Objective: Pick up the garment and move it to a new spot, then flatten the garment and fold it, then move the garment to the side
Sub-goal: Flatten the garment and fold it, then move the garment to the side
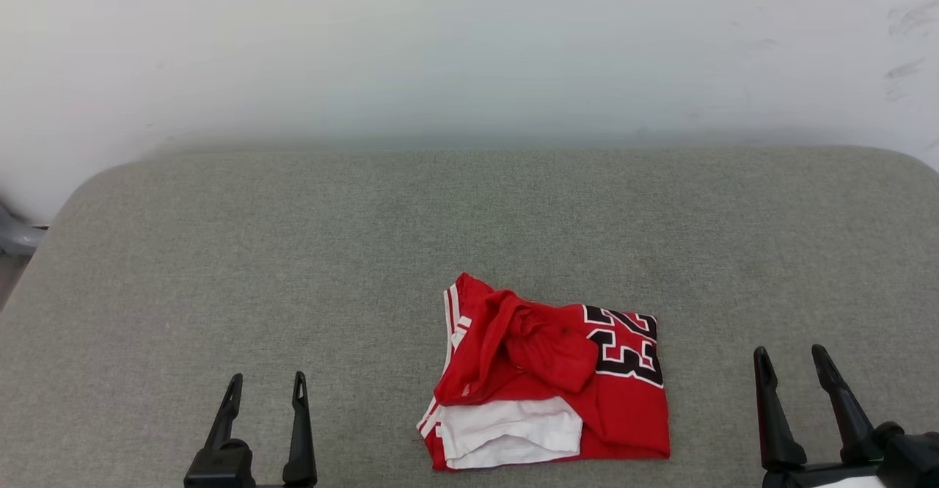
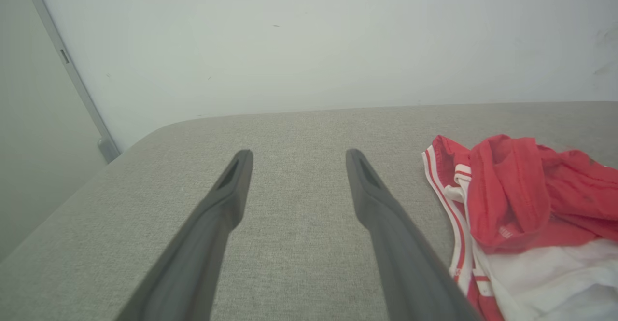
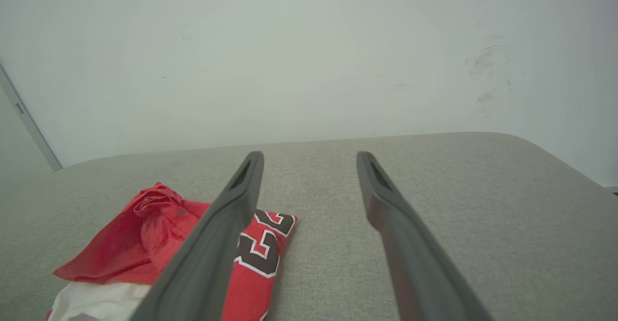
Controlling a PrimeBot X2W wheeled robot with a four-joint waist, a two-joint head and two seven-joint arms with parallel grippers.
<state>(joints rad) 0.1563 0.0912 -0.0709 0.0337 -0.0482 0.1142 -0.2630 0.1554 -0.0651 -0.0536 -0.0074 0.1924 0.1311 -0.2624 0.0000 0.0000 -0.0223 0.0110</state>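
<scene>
The garment (image 1: pixel 550 378) lies in a loose, bunched heap on the grey cushion (image 1: pixel 293 253), between the two grippers and touching neither. The left gripper (image 1: pixel 268 378) has its two dark fingers spread wide, and between them only bare cushion shows. The right gripper (image 1: pixel 789 351) is spread just as wide, again with bare cushion in the gap. In the head view the garment sits off the inner finger of each gripper, with a strip of cushion clear on both sides. Its far edge reaches a little beyond the fingertips. The side towards the left fingers carries the red-and-white striped trim. The side towards the right fingers shows a black number 23 edged in white. A crumpled red fold is heaped on the middle of the garment, and a white part lies along its near edge, level with the finger bases. In the left wrist view the garment lies just beyond the right-hand finger (image 2: pixel 386 224), whose lower length crosses in front of the striped edge; whether it touches the cloth there cannot be told. In the right wrist view the left-hand finger (image 3: pixel 227 229) crosses in front of the garment, with the red heap on its outer side and part of the number showing on its inner side. Past all four fingertips the cushion runs on to a pale wall (image 1: pixel 469 48), which has faint scuffs beyond the right fingers.
</scene>
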